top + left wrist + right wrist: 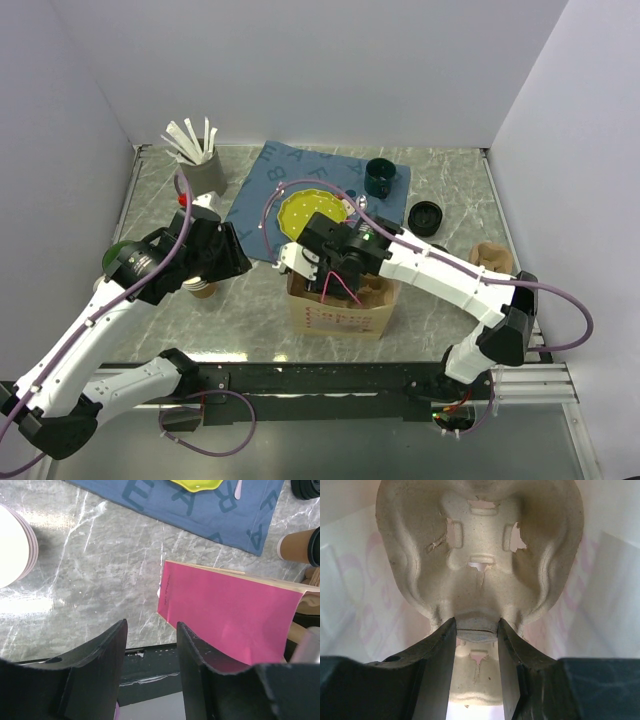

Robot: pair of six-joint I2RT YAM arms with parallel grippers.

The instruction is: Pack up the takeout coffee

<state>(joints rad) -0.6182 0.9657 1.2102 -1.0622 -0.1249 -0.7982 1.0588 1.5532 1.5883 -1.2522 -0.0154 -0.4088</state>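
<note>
The takeout coffee (296,547), a tan cup with a black lid, stands past the bag at the right edge of the left wrist view; I cannot pick it out in the top view. The paper bag (340,318), whose side looks pink (225,615), stands open at the table's centre front. My right gripper (335,282) reaches down inside it, shut (476,627) on the centre post of a pulp cup carrier (480,555). Left of the bag, my left gripper (210,272) is open (151,625) with nothing between its fingers.
Stacked lidless paper cups (203,290) stand right by the left gripper. Behind the bag lie a blue cloth (300,180) with a yellow plate (308,213), a dark green mug (378,178) and a loose black lid (425,217). A grey holder of white sticks (200,170) is far left.
</note>
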